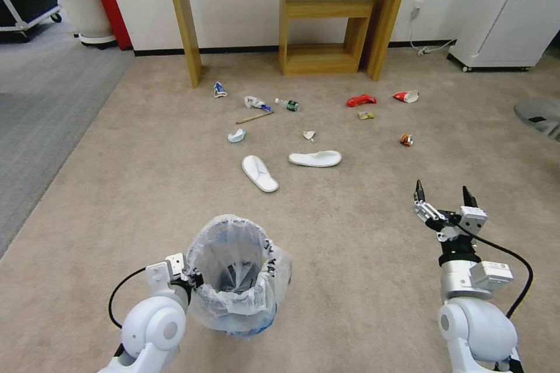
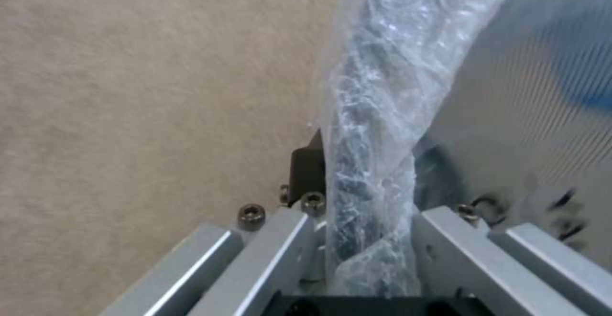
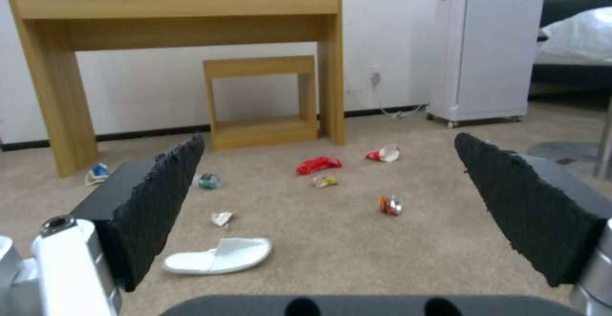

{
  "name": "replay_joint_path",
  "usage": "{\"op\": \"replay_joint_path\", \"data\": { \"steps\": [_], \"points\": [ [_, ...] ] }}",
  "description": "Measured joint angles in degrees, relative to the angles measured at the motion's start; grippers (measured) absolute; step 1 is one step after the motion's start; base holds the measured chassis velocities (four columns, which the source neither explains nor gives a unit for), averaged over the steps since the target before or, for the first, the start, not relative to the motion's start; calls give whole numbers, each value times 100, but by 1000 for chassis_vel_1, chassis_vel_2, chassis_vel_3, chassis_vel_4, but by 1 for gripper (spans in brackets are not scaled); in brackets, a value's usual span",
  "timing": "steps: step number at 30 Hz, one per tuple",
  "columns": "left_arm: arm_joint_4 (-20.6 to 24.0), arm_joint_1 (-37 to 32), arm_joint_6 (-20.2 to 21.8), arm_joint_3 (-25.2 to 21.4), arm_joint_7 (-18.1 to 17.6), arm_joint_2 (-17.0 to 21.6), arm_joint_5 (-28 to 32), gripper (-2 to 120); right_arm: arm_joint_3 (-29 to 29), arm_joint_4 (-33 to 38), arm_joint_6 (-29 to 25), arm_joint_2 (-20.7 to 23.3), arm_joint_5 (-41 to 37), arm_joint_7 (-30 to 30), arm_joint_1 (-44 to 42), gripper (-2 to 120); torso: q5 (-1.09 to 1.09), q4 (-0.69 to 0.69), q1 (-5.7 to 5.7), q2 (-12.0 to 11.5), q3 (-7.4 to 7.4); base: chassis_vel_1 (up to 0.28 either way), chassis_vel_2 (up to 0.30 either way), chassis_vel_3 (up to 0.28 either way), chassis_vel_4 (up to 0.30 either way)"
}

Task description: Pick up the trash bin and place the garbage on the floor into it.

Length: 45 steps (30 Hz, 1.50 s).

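The trash bin, lined with a crinkled whitish bag and blue at its base, is near me on the left of the beige floor. My left gripper is shut on its rim; in the left wrist view the bagged rim runs between the fingers. My right gripper hovers open and empty at the right, its pads wide apart. Garbage lies ahead: blue-white wrappers, a bottle, a stick, crumpled paper, a red wrapper, a cup and a can.
Two white slippers lie between the bin and the litter. A wooden desk with a stool under it stands against the far wall. A white cabinet is at the back right, and grey carpet at the left.
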State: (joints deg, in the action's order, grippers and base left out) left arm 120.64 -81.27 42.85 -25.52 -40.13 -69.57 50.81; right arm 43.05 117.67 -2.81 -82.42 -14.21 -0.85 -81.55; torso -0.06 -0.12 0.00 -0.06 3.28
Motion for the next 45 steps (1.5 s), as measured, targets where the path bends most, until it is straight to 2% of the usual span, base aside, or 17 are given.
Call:
{"op": "replay_joint_path", "data": {
  "steps": [7, 19, 32, 45],
  "points": [
    [656, -296, -17, -687, 161, 56, 109, 1, -84, 41, 34, 63, -86, -59, -10, 100, 5, 0, 0, 0, -3, 0, 0, 0, 0],
    [1061, -488, -48, -1183, 293, 317, 197, 1, -92, 113, 37, 113, -202, -87, -35, 100, 6, 1, 0, 0, -4, 0, 0, 0, 0],
    [1103, -653, -61, -1282, 218, 604, 333, 1, -7, 194, 7, 112, -281, -111, -94, 100, 6, 1, 0, 0, -5, 0, 0, 0, 0],
    [836, -524, -67, -1442, 140, 701, 519, 1, 26, 235, 2, 22, -272, -126, -129, 100, 6, 1, 0, 1, -4, 0, 0, 0, 0]
  ]
}}
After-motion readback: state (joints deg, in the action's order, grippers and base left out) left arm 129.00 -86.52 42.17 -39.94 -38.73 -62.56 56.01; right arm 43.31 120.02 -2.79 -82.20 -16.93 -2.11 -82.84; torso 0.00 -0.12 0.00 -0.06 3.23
